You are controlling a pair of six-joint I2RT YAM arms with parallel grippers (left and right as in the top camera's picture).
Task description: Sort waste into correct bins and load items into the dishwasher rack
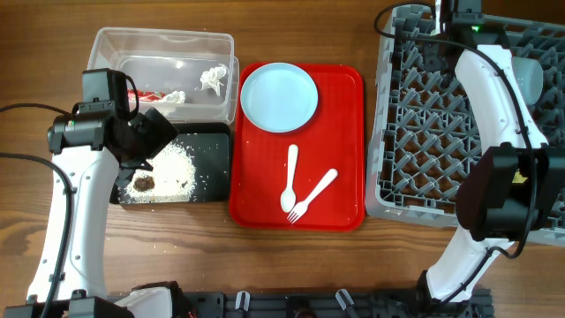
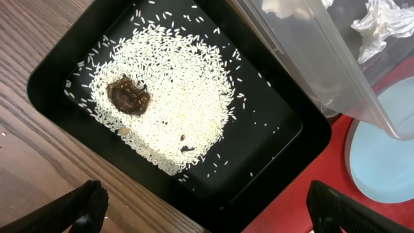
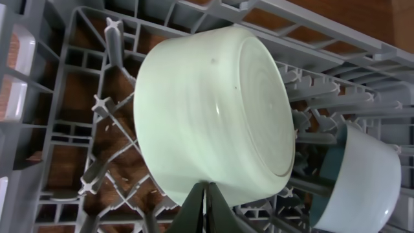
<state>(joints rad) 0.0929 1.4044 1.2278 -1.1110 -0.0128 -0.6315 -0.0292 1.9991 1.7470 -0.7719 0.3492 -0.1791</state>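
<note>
Grey plastic rack [image 1: 382, 115] holds pale green bowl [image 3: 207, 110] on its side among pegs, blue bowl [image 3: 365, 184] just beside. Right gripper [image 3: 207, 194] shut, empty, at green bowl's side. Left gripper [image 2: 206, 194] spread wide above black tray [image 2: 278, 139] of rice [image 2: 174, 97]. Plate [image 1: 279, 97], spoon [image 1: 290, 177], fork [image 1: 313, 196] lie on red tray [image 1: 340, 132].

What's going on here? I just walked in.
The right gripper is shut and empty at the pale green bowl's side in the dishwasher rack, beside the light blue bowl. The left gripper hangs open over the black tray of rice. The tissue and wrapper lie in the clear tub; plate, spoon and fork wait on the red tray.
</note>
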